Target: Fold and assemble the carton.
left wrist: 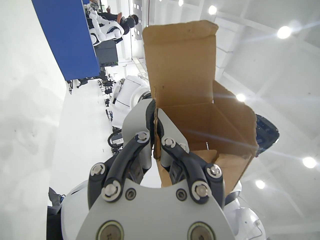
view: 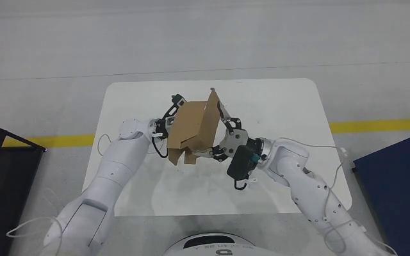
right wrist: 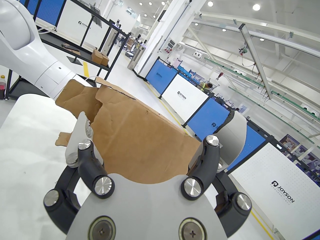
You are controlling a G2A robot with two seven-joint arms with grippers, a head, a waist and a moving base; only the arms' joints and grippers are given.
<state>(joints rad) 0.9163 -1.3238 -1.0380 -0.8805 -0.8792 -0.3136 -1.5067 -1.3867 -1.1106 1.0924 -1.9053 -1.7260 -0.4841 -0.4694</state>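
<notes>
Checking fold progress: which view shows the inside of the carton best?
Left wrist view: it looks straight into the carton, showing its open cavity and one raised flap, with the left hand pinching a wall. Top view gives its outer panels, over the table; right wrist view an outer face and ragged flaps.

Logo with dark lettering on white partition panels [right wrist: 275, 176] across the hall.
</notes>
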